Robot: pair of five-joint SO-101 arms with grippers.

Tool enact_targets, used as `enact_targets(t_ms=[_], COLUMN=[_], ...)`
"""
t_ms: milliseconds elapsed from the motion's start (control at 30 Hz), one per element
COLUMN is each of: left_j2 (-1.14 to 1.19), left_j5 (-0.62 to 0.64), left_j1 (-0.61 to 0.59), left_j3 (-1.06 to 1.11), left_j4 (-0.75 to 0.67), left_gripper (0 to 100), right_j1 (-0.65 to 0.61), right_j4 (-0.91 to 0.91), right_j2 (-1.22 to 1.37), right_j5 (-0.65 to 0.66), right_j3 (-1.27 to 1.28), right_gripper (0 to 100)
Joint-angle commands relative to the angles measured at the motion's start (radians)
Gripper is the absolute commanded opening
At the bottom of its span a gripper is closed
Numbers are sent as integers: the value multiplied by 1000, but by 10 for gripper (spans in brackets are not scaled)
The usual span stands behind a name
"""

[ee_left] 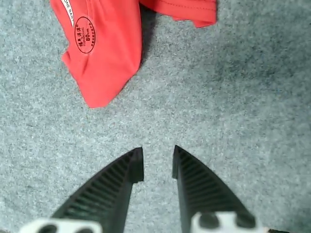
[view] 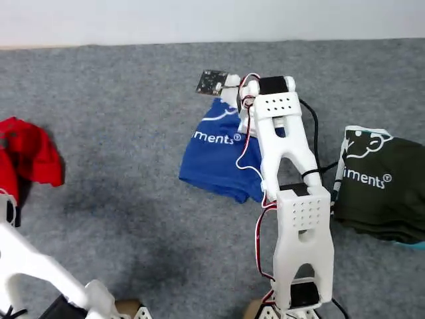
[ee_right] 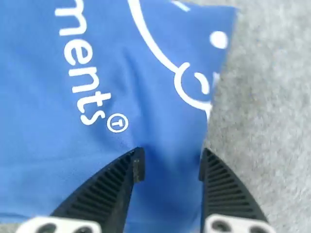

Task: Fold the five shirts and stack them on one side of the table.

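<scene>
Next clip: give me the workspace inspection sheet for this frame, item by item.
Surface: grey felt-like cover, no marks seen.
Job's things: red shirt crumpled at the left edge; blue shirt folded, centre; dark shirt folded at the right, with a light blue edge showing under it.
Clutter: nothing seen.
Grippers: left jaws slightly apart over bare cover near the red shirt; right jaws open over the blue shirt's edge.
Cables: red and white wires along the right arm; black cable beside it.
Surroundings: pale wall behind the table.
</scene>
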Motion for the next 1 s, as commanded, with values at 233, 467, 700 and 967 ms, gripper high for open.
enact_targets(t_ms=[233, 467, 700, 967], left_j2=[-35, -35, -35, -35], left_j5=[2, 2, -3, -3], left_j1=[0, -2, -2, -2], left_j3=[-8, -8, -10, -12], left_j4=[2, 5, 2, 5], left_gripper=[107, 107, 15, 9], right_j1=[8, 19, 31, 25], right_j4=[214, 381, 386, 383], right_j2=[-22, -24, -53, -325], right_j5=[-359, -605, -743, -910], right_j3=[-273, -353, -275, 235], right_gripper=[199, 102, 9, 8])
